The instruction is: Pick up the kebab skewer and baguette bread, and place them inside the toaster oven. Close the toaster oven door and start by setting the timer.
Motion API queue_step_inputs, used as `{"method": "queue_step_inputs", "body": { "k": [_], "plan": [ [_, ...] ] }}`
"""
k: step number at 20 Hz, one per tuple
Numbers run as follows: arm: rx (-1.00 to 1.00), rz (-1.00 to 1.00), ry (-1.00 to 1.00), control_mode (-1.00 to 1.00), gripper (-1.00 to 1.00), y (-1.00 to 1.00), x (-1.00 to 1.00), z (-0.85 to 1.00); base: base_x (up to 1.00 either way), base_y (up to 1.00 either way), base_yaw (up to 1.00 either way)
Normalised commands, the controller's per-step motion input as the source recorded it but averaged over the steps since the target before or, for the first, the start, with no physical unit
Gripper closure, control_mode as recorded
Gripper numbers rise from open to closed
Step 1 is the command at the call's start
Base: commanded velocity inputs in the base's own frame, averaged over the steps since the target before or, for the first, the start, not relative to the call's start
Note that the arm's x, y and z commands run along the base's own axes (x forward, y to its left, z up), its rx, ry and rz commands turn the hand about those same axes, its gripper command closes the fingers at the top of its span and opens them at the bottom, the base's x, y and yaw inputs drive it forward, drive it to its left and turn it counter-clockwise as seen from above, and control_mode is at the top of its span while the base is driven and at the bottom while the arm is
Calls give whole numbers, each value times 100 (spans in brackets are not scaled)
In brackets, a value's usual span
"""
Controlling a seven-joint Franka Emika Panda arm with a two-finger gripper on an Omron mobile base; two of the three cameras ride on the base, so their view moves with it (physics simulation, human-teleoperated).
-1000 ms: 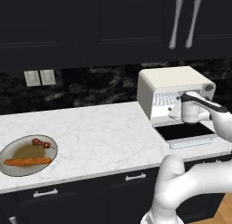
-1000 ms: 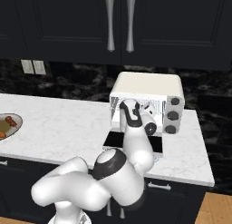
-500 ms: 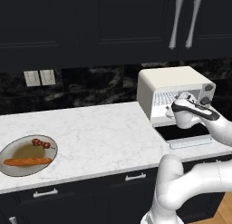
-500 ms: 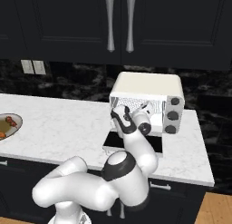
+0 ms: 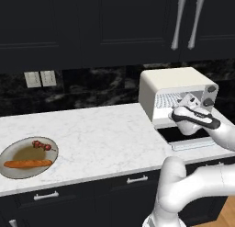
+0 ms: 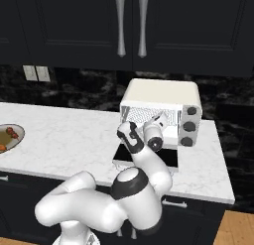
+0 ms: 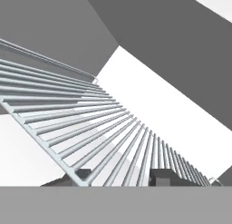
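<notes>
White hand [image 5: 187, 102] at toaster oven [image 5: 170, 86] mouth; plate [image 5: 13, 169] well apart.

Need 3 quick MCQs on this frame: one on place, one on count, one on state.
1. Where is the baguette?
A. on the plate
B. in the oven
C. in the gripper

2. How many knobs show on the oven front?
A. one
B. three
C. four

3. How does the oven door stand?
A. shut
B. folded down open
C. taken off

Answers:
1 A: it lies on the plate beside the skewer.
2 B: three dark knobs stacked on the right panel.
3 B: it lies flat before the wire rack.
</notes>
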Motion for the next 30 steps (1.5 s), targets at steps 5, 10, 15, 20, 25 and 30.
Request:
{"method": "queue_step_inputs", "body": {
  "k": [5, 10, 15, 20, 25, 30],
  "plan": [
    [0, 2, 0, -100, 100, -12, -37, 0, 0, 0, 0],
    [0, 0, 0, -100, 100, -12, -62, 0, 0, 0, 0],
    [0, 1, 0, -100, 100, -22, -58, 8, 0, 0, 0],
    [0, 4, 0, -100, 100, -34, -63, 11, 0, 0, 0],
    [0, 2, 0, -100, 100, -15, -51, 9, 0, 0, 0],
    [0, 1, 0, -100, 100, -3, -36, 5, 0, 0, 0]
  ]
}}
